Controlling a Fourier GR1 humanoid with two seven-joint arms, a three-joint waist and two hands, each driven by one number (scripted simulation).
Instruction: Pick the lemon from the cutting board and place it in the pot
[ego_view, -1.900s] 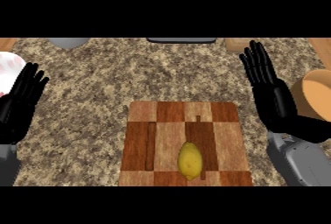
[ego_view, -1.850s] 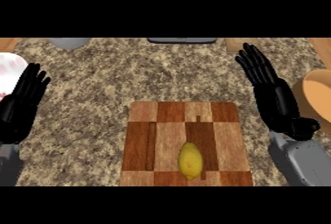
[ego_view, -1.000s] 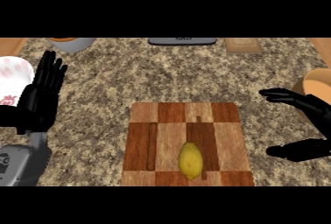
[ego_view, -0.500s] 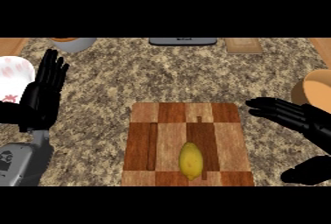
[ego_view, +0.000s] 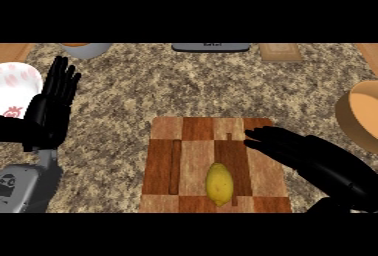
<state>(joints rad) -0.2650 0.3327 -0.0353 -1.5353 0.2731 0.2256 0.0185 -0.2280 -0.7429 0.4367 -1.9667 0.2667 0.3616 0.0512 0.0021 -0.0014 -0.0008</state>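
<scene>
A yellow lemon (ego_view: 219, 184) lies near the front edge of the wooden checkered cutting board (ego_view: 188, 150). My right hand (ego_view: 314, 162) hovers open over the board's right side, its fingers stretched leftward and ending a little above and to the right of the lemon, apart from it. At the left edge of the view my left hand (ego_view: 52, 106) stands open with fingers up, resting. A round tan pot (ego_view: 359, 117) is cut off by the right edge.
The counter top is speckled granite. A white plate with pink marks (ego_view: 16, 87) sits at the far left. Along the back edge stand a grey bowl (ego_view: 85, 49), a dark flat object (ego_view: 210, 47) and a small wooden block (ego_view: 280, 51).
My right hand has swung from upright at the right side down and leftward over the board, closing in on the lemon. The left hand rose slightly, then held still. The lemon stayed put.
</scene>
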